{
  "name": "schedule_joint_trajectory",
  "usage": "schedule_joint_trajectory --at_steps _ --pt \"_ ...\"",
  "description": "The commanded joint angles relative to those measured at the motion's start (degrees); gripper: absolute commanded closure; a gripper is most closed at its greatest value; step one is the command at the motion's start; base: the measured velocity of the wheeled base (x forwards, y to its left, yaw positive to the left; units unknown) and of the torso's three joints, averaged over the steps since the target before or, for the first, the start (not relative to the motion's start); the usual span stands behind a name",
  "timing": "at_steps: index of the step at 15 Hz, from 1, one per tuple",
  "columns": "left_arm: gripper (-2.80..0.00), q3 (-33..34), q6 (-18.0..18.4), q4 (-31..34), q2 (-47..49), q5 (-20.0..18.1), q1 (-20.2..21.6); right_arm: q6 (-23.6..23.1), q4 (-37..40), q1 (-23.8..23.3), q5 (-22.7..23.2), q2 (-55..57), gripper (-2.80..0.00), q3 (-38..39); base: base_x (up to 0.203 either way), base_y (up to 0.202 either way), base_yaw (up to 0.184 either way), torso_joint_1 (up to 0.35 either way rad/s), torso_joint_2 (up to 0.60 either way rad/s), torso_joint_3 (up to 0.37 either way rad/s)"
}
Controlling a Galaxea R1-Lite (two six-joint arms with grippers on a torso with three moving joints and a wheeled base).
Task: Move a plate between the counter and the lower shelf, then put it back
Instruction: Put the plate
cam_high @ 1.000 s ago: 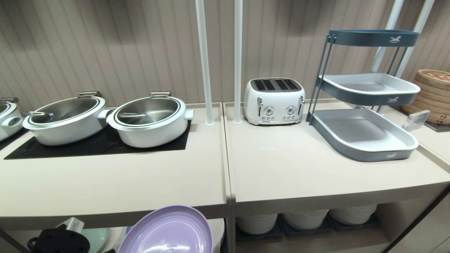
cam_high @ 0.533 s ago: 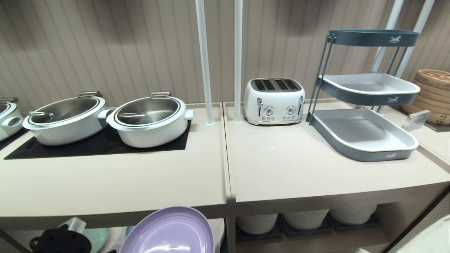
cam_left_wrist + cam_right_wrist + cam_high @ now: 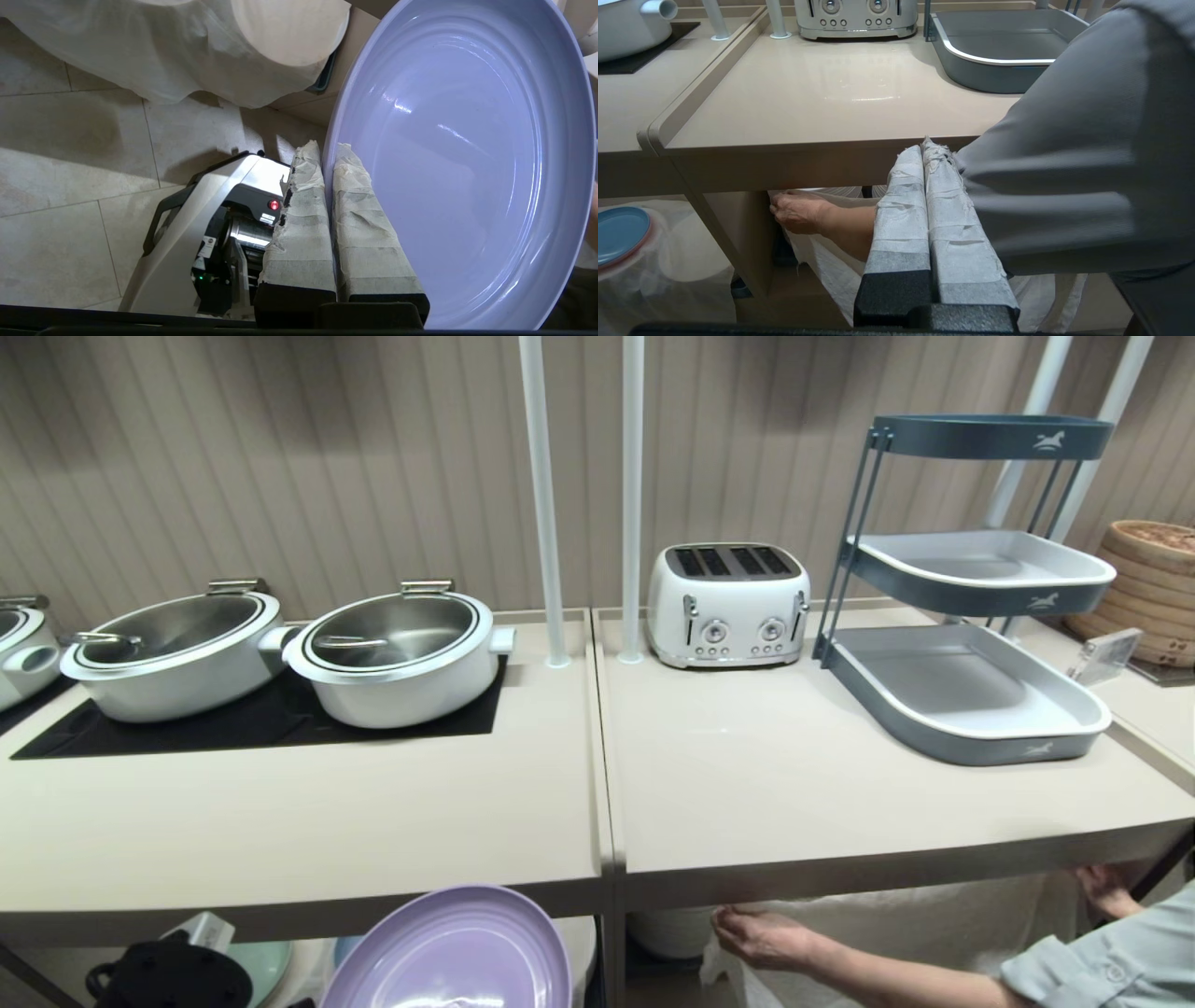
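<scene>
The lavender plate [image 3: 450, 952] hangs tilted just below the counter's [image 3: 299, 831] front edge, at the bottom of the head view. My left gripper [image 3: 326, 149] is shut on the plate [image 3: 467, 163], one taped finger on each side of its rim. Behind it is the lower shelf [image 3: 348, 51], where a wrinkled white cloth [image 3: 187, 56] drapes over round stacks. My right gripper [image 3: 924, 145] is shut on nothing and hangs in front of the toaster worktop's edge, with a person's grey sleeve [image 3: 1083, 154] right beside it.
Two white pots [image 3: 392, 653] stand on the black cooktop [image 3: 243, 723]. A person's hand [image 3: 761, 938] holds a white cloth [image 3: 924, 929] across the compartment under the toaster [image 3: 728, 605] worktop. A grey tiered tray rack [image 3: 971, 691] stands to the right. My base [image 3: 201, 252] is on the tiled floor.
A person's arms have come in at the lower right and drawn a white cloth over the stacks of white plates there. The plate and my left gripper have hardly moved.
</scene>
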Motion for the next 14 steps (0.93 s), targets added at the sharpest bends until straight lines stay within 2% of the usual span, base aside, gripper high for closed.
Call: schedule_joint_trajectory --at_steps 1,14 --pt "0.0 0.0 -0.3 -0.1 0.1 0.1 0.0 0.0 0.0 -0.1 0.0 0.0 0.0 0.0 0.0 0.0 0.0 0.0 0.0 0.0" --pt "0.0 -0.2 -0.3 -0.2 0.6 0.0 0.0 0.0 0.0 0.0 0.0 0.0 0.0 0.0 0.0 0.0 0.0 0.0 0.0 0.0"
